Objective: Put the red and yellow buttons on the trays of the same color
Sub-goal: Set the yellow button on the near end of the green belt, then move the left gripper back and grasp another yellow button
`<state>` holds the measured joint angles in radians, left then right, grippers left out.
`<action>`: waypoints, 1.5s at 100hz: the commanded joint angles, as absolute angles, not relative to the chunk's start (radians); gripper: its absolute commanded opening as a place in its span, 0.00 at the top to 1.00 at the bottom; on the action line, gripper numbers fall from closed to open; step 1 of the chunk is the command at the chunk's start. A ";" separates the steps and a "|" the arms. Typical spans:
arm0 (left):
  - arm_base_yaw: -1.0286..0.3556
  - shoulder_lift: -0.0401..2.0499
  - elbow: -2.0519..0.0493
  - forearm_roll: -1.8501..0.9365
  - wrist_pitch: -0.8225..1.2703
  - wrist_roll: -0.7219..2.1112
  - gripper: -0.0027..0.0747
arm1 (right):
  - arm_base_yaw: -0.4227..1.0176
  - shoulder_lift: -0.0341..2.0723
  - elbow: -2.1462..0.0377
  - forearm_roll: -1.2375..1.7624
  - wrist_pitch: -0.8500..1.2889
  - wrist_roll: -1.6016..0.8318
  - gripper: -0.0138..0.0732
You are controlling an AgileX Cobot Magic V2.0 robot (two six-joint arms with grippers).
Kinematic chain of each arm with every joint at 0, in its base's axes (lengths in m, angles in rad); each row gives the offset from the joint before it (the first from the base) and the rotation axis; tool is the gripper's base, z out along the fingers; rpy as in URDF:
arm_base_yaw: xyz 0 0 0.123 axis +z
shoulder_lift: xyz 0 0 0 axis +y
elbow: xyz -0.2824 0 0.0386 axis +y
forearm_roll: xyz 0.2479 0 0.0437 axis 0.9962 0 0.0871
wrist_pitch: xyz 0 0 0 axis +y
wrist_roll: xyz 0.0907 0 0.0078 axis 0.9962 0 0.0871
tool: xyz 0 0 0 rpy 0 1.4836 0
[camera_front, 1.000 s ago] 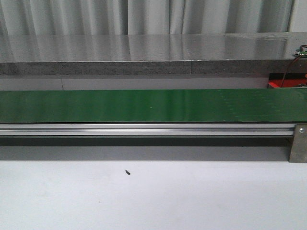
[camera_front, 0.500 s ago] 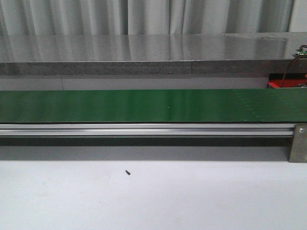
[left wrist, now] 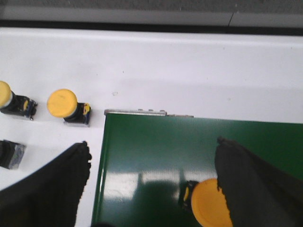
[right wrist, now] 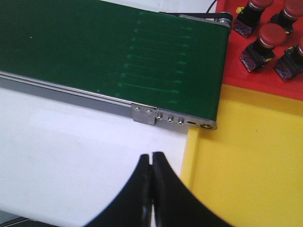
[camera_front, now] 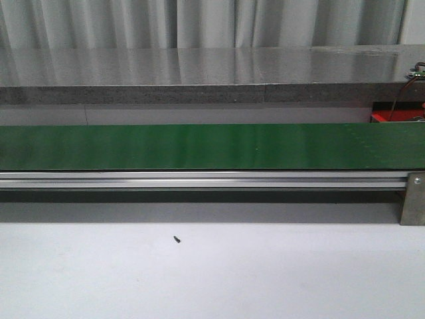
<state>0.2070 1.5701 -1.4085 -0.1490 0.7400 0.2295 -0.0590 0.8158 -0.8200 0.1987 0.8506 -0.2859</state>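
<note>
In the left wrist view my left gripper (left wrist: pixel 151 149) is open above the green conveyor belt (left wrist: pixel 156 146). A yellow button (left wrist: pixel 208 203) lies on the belt beside one finger, partly hidden by it. Two more yellow buttons (left wrist: pixel 64 104) (left wrist: pixel 7 97) and a dark one (left wrist: pixel 9 153) lie on the white table beside the belt's end. In the right wrist view my right gripper (right wrist: pixel 151 158) is shut and empty over the white table beside the yellow tray (right wrist: pixel 251 156). Several red buttons (right wrist: pixel 267 38) lie in the red tray (right wrist: pixel 246 78). The front view shows only the bare belt (camera_front: pixel 212 146).
The belt's aluminium rail (camera_front: pixel 199 179) and end bracket (camera_front: pixel 412 199) run across the front view. A small dark speck (camera_front: pixel 176 238) lies on the white table. A grey counter (camera_front: pixel 199 73) stands behind the belt. The belt's end roller (right wrist: pixel 208 125) borders the trays.
</note>
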 commanded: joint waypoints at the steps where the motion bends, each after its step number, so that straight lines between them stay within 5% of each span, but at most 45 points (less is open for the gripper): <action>1: 0.222 1.524 -1.465 -0.161 0.668 0.226 0.27 | -0.059 0.808 -0.845 0.212 0.796 -0.285 0.92; 68: 0.554 1.752 -1.540 -0.142 0.585 0.217 0.27 | -0.059 0.808 -0.845 0.212 0.796 -0.285 0.92; 150: 0.582 2.043 -1.695 -0.115 0.576 0.217 0.27 | -0.059 0.808 -0.845 0.212 0.796 -0.285 0.92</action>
